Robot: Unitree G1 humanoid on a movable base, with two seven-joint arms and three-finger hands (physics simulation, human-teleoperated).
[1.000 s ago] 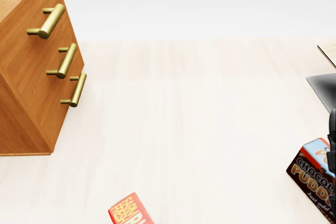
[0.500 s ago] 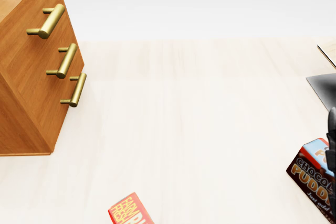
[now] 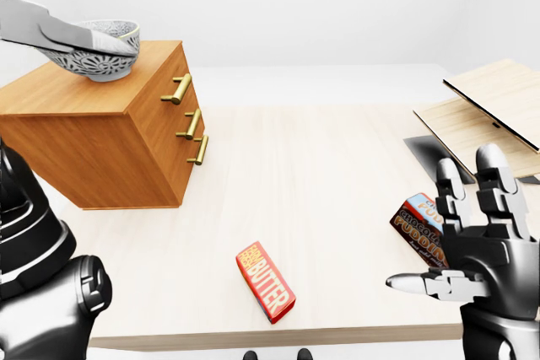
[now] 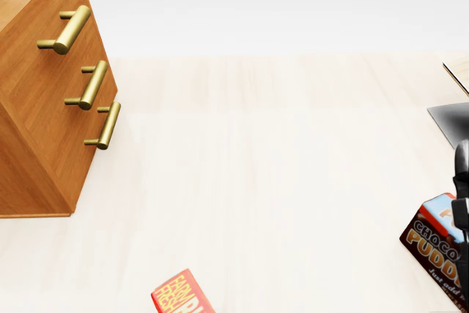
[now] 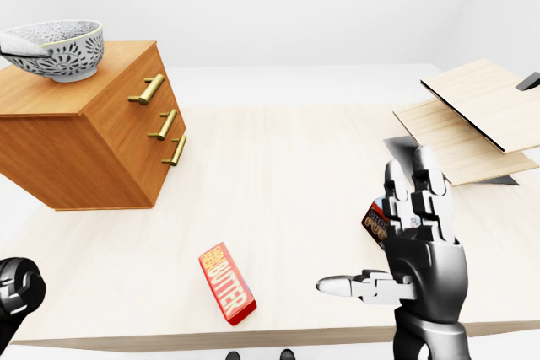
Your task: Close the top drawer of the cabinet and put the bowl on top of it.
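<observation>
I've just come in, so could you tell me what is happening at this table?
The robot's left hand is at the rim of the patterned bowl, which sits on or just above the wooden cabinet. All three drawers look closed. The right hand is raised, open and empty, beside the pudding box. A butter pack lies nearby.

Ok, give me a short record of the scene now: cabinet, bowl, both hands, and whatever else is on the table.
cabinet: wooden, at the left of the table
top drawer: shut, flush with the two below
bowl: patterned grey-white, at the cabinet top; contact not certain
left hand: at the bowl's rim, grip unclear
right hand: raised at the view's right, fingers spread open
butter box: red, flat near the table's bottom edge
chocolate pudding box: partly behind the right hand
wooden boards: stacked at the table's right
</observation>
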